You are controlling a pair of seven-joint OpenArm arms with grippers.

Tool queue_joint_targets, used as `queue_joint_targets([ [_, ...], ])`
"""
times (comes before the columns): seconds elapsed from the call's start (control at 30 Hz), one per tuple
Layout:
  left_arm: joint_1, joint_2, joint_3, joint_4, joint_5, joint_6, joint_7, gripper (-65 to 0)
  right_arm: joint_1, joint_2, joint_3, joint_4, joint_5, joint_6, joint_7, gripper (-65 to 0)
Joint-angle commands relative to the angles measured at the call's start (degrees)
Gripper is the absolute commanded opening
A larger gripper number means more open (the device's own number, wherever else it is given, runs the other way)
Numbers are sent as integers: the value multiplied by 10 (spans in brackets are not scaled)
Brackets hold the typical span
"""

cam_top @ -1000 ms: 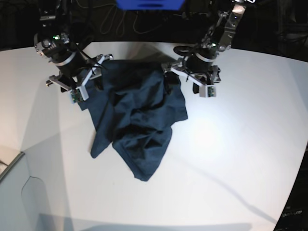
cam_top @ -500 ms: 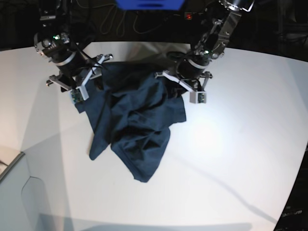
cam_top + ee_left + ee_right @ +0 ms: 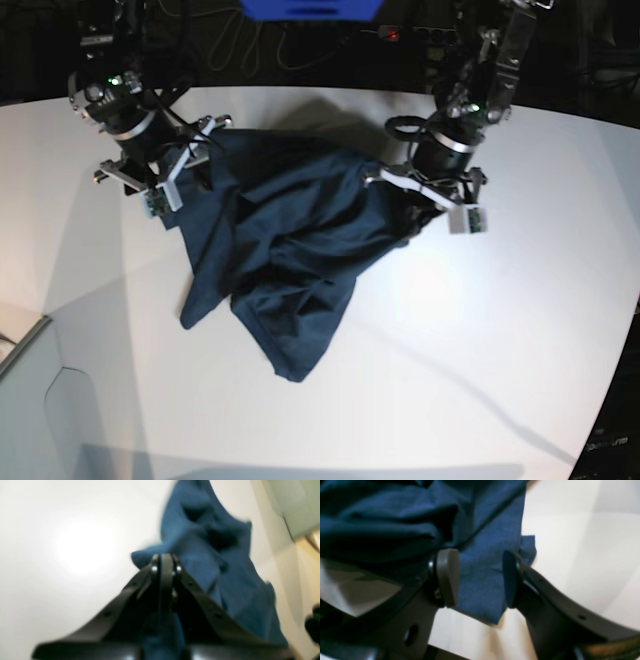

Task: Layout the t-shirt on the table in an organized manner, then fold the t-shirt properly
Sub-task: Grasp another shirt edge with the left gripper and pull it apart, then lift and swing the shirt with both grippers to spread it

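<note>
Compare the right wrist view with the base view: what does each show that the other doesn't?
Only the right wrist view shows the right gripper fingers standing apart above shirt fabric lying on the table. Only the base view shows the whole crumpled t-shirt, the left gripper pulling one side of it outward, and both arms. Both show the navy fabric and the white table.

Black arms, grey-padded fingers (image 3: pixel 447 577), silver screws
</note>
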Motion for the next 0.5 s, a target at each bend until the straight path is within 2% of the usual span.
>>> queue_joint_targets([
  [0.0, 3, -2, -17, 21, -1, -4, -11, -650, 7, 2, 1, 5, 6, 9, 13, -364],
  [0.2, 17, -21, -68, 38, 0, -5, -11, -650, 48, -3, 1, -85, 6, 9, 13, -362],
  [0.47, 45, -17, -169, 39, 0, -5, -11, -650, 84, -3, 2, -131, 7, 9, 13, -362],
])
